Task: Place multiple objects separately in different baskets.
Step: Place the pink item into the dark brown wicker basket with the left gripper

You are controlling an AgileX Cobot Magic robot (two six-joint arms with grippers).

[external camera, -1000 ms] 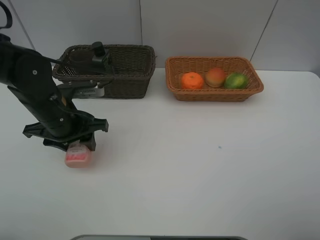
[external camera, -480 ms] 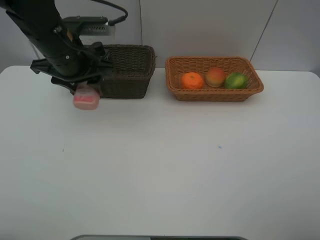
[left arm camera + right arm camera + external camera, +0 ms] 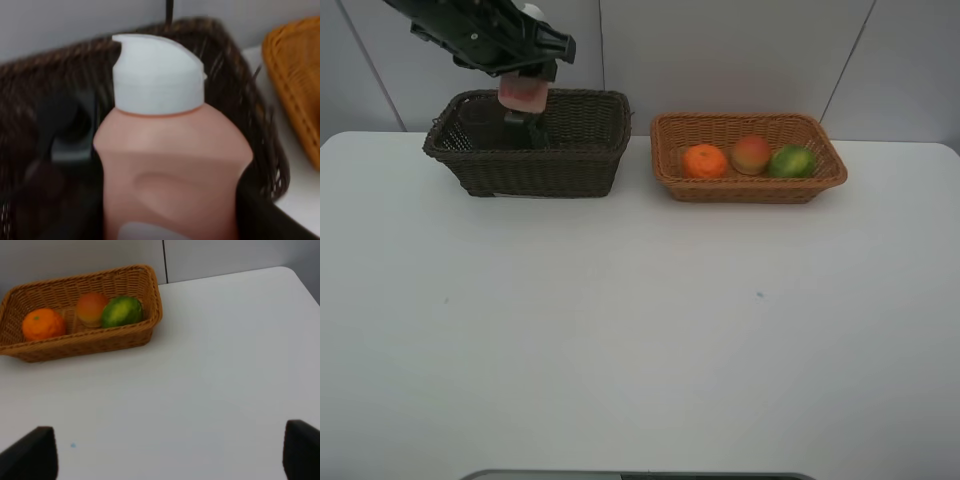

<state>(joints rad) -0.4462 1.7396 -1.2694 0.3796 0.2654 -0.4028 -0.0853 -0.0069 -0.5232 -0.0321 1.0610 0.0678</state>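
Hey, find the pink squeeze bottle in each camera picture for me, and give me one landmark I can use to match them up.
Exterior high: pink squeeze bottle at upper left, held in the left arm's jaws above the dark brown basket.
Left wrist: it fills the middle, white cap away from the camera, the dark basket behind.
Right wrist: not in it.
Shared landmark: the orange-tan basket, at the right edge in the left wrist view and holding three fruits in the right wrist view.

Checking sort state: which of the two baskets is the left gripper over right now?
The dark brown basket, the deeper one on the left. The left gripper holds the pink bottle above it; the orange-tan basket holds only fruit.
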